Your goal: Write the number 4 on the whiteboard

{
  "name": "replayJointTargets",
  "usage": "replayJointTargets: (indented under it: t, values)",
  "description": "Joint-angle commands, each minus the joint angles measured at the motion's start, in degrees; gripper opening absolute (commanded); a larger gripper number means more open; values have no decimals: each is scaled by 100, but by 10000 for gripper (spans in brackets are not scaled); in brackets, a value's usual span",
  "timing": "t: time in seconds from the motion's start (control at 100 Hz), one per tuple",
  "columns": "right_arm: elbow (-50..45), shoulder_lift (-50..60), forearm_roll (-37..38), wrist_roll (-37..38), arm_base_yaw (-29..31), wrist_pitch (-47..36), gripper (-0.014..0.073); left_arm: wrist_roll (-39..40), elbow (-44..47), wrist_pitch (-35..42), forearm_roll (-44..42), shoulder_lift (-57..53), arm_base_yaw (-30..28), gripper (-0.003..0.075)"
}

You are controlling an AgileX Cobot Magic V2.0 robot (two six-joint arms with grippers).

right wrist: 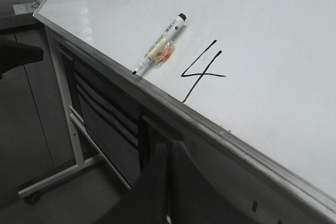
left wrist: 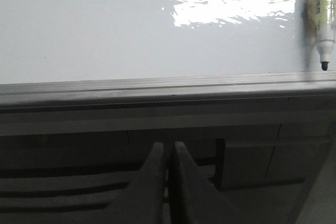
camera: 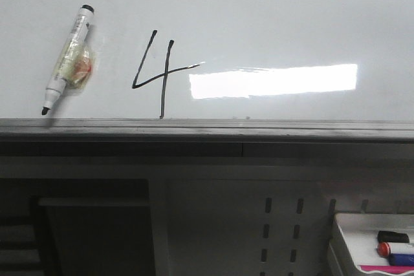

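The whiteboard (camera: 272, 17) fills the front view, with a grey edge rail (camera: 207, 127) along its near side. A black number 4 (camera: 158, 72) is drawn on it just above the rail; it also shows in the right wrist view (right wrist: 202, 69). A white marker (camera: 68, 56) with a black tip lies on the board left of the 4, tip near the rail, and shows in both wrist views (left wrist: 323, 19) (right wrist: 160, 48). My left gripper (left wrist: 169, 148) is shut and empty below the rail. My right gripper (right wrist: 170, 148) is shut and empty below the rail too.
A bright rectangular glare (camera: 275, 81) lies right of the 4. A small white tray (camera: 372, 244) with several markers stands at the lower right. A dark cabinet with slots (camera: 281, 224) is under the board. The board stands on a wheeled frame (right wrist: 58, 174).
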State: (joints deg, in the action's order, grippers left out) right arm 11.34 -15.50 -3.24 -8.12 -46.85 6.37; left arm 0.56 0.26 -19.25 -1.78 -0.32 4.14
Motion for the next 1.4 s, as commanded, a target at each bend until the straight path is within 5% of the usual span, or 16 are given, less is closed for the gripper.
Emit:
replayJointTargets:
  t: [0.0, 0.7, 1.19, 1.39]
  values:
    - [147, -48, 51, -31, 34, -413, -66, 16, 191, 289, -16, -148, -16, -20]
    - [126, -48, 51, -31, 180, -509, -66, 16, 191, 289, -16, -148, -16, -20]
    - [-461, 227, 51, 55, 3570, -690, -66, 16, 191, 289, -16, -148, -16, -20]
    - [-1129, 1052, 263, 55, 4208, -440, -66, 16, 191, 289, -16, -148, -16, -20]
